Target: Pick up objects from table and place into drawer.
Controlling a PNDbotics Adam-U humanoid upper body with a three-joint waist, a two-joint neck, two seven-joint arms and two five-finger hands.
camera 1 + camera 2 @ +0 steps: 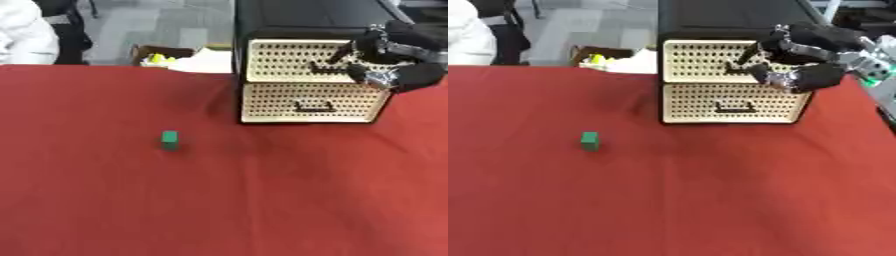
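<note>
The right robot hand (798, 57) curls on the upper drawer's handle (739, 67), drawer not yet open, green block (170, 140) waiting mid-surface.

Cabinet: black drawer unit (302, 75) with 2 cream perforated fronts, both closed.
Right hand (372, 60): at the upper drawer's handle (322, 66) — fingers curled about it.
Block: small green block (170, 140) — well apart, on the red table (219, 200).
</note>
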